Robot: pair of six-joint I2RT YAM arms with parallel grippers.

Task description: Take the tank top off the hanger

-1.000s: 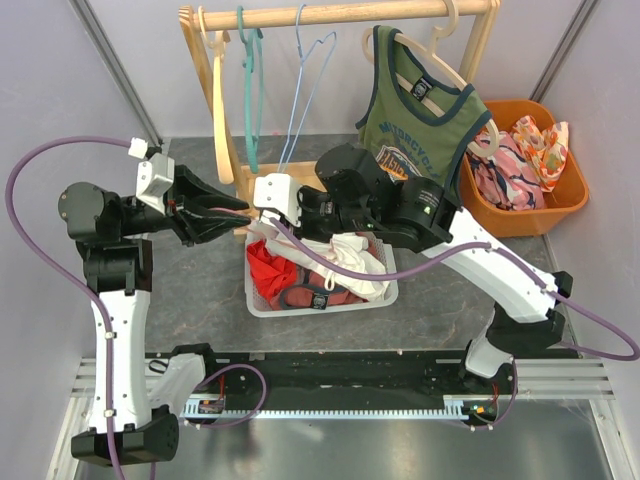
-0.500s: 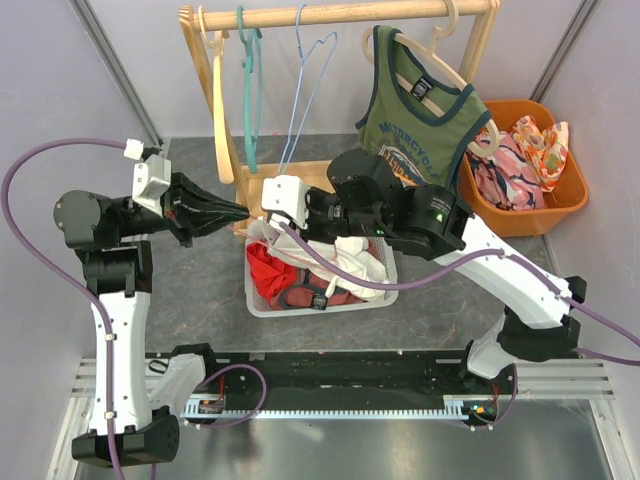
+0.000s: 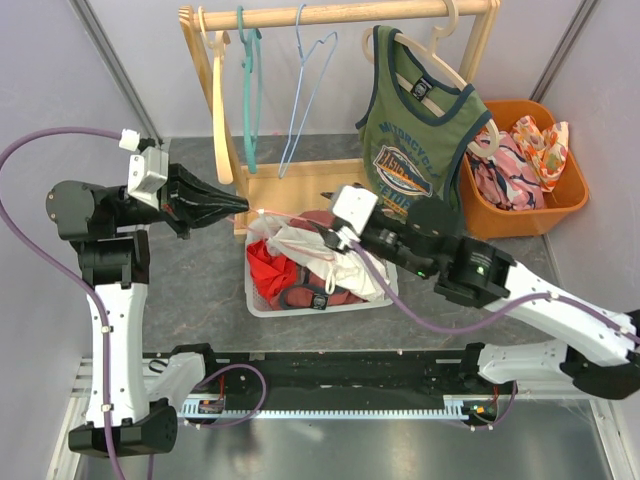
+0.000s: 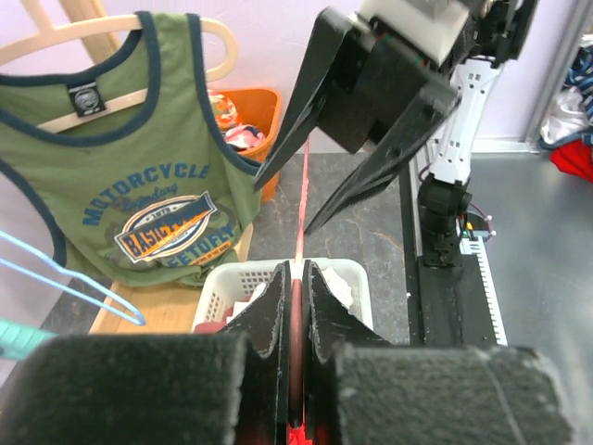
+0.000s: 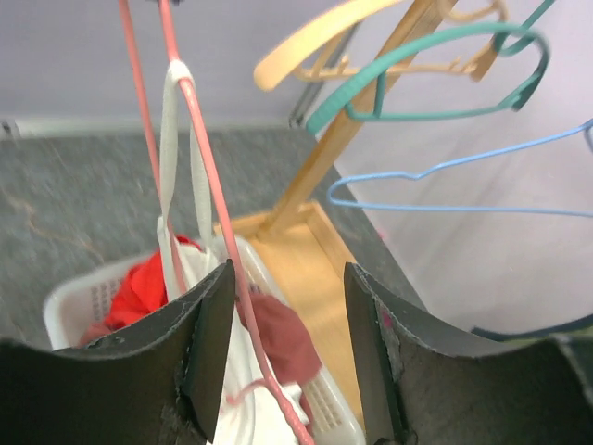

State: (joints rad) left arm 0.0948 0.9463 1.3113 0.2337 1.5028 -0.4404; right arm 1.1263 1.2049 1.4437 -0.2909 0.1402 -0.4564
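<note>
tank top [image 3: 295, 240] strap [image 5: 169, 130] over pink hanger [image 5: 204, 153] in left hand [image 4: 296, 278]

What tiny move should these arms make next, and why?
Probably nudge the open right gripper toward the white strap and close on it. The left gripper is shut on the pink hanger, holding it above the basket. The strap loops over the wire just beside the left gripper, so grasping the fabric looks like the way to pull it off.
</note>
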